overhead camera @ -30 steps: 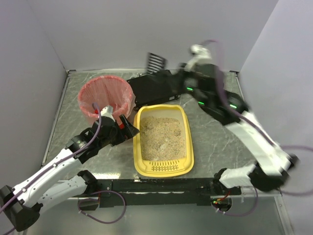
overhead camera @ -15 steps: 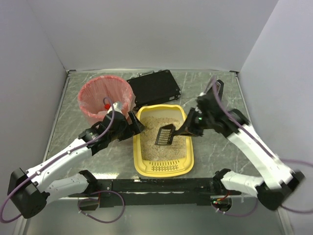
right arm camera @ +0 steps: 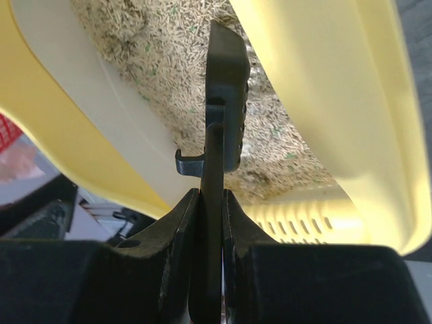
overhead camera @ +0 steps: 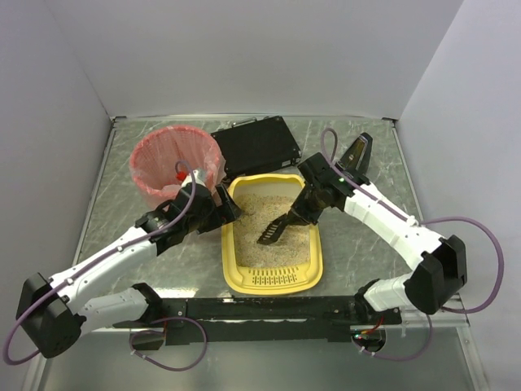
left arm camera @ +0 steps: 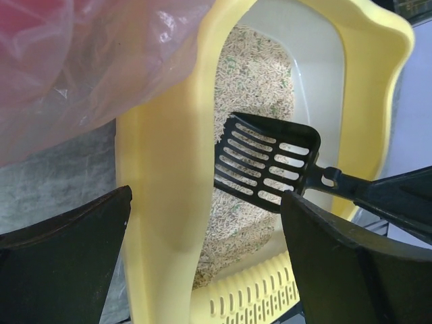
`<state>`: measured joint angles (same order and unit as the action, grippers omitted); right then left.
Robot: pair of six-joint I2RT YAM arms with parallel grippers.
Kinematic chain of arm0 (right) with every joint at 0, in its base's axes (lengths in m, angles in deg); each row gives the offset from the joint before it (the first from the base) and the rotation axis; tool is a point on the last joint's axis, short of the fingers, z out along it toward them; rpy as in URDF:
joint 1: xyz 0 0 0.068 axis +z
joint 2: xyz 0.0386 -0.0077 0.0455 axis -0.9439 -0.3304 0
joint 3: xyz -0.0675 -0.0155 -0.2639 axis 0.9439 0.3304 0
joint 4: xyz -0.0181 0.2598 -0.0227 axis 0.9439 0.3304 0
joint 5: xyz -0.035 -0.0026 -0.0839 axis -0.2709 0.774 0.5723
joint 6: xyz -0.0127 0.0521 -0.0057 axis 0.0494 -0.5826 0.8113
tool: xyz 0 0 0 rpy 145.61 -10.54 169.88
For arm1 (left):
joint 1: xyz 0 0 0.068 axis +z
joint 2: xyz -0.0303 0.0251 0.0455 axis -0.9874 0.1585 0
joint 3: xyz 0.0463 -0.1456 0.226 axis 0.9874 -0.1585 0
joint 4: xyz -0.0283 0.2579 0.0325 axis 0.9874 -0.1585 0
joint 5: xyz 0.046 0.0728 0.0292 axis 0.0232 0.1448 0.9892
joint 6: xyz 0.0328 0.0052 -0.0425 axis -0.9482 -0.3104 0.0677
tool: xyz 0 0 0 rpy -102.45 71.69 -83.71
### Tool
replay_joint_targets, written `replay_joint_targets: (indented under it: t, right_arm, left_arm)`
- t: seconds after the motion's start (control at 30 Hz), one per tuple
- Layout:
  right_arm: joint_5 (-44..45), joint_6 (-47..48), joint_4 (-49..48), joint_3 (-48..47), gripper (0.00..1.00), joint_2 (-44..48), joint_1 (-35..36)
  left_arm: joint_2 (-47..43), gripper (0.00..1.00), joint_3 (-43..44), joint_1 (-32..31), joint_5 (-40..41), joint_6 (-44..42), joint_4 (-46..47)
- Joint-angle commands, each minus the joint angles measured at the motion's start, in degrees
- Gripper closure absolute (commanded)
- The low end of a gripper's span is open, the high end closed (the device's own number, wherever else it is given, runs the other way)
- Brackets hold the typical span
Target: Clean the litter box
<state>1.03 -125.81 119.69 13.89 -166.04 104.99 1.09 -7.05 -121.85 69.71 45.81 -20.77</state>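
Observation:
The yellow litter box (overhead camera: 273, 281) lies mid-table with beige litter in it and its slotted strip at the near end. My right gripper (overhead camera: 299, 213) is shut on the handle of a black slotted scoop (overhead camera: 272, 230), whose blade is down on the litter. In the right wrist view the gripper (right arm camera: 212, 209) clamps the thin handle, with the scoop (right arm camera: 227, 94) edge-on above the litter. My left gripper (overhead camera: 223, 209) is open at the box's left rim. In the left wrist view the gripper (left arm camera: 202, 266) has the yellow rim (left arm camera: 165, 202) between its fingers, and the scoop (left arm camera: 266, 165) shows beyond.
A round bin with a pink liner (overhead camera: 175, 163) stands just left of the box, close to my left wrist. A flat black case (overhead camera: 256, 145) lies behind the box. A small black piece (overhead camera: 358, 153) stands at the back right. Grey walls close in three sides.
My right arm swung down from the back and brought the scoop into the litter box. My left gripper stayed at the box's left rim.

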Motion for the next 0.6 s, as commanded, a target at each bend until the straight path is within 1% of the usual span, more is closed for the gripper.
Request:
replay_joint_targets:
  t: [0.0,0.07,0.13,0.17,0.23,0.27,0.3,0.4,0.57]
  right_arm:
    - [1.4,-5.1,-6.7,-0.1,1.00,-3.1,2.2]
    - [2.3,-5.3,-7.1,-1.4,1.00,-5.1,3.2]
    - [2.0,-7.2,-9.6,1.0,1.00,-5.2,3.2]
    - [1.6,-8.9,-13.5,2.5,1.00,-4.5,3.2]
    - [0.3,-10.5,-17.2,6.2,1.00,-3.9,3.3]
    - [0.1,-10.9,-21.8,7.3,1.00,-3.6,3.6]
    - [0.2,-11.2,-22.6,8.0,1.00,-3.6,4.1]
    - [3.7,-13.7,-23.8,9.0,1.00,-3.9,5.3]
    - [6.5,-18.1,-30.2,13.5,1.00,-3.6,6.1]
  left_arm:
    - [1.4,0.03,2.3,-0.2,0.8,-0.1,1.8]
    - [1.6,0.03,2.2,-0.2,0.5,0.0,1.8]
    - [1.8,0.03,2.1,-0.2,1.0,0.5,1.8]
    - [1.9,0.03,1.9,-0.2,0.8,0.5,2.0]
    - [2.1,0.03,1.6,-0.2,1.1,0.9,2.2]
    - [2.0,0.03,1.5,-0.2,1.2,1.0,2.2]
    - [2.1,0.03,1.5,-0.2,1.3,1.2,2.4]
    - [2.5,0.03,1.4,-0.2,1.5,1.6,2.9]
    - [3.8,0.02,1.3,-0.2,1.0,2.4,3.7]
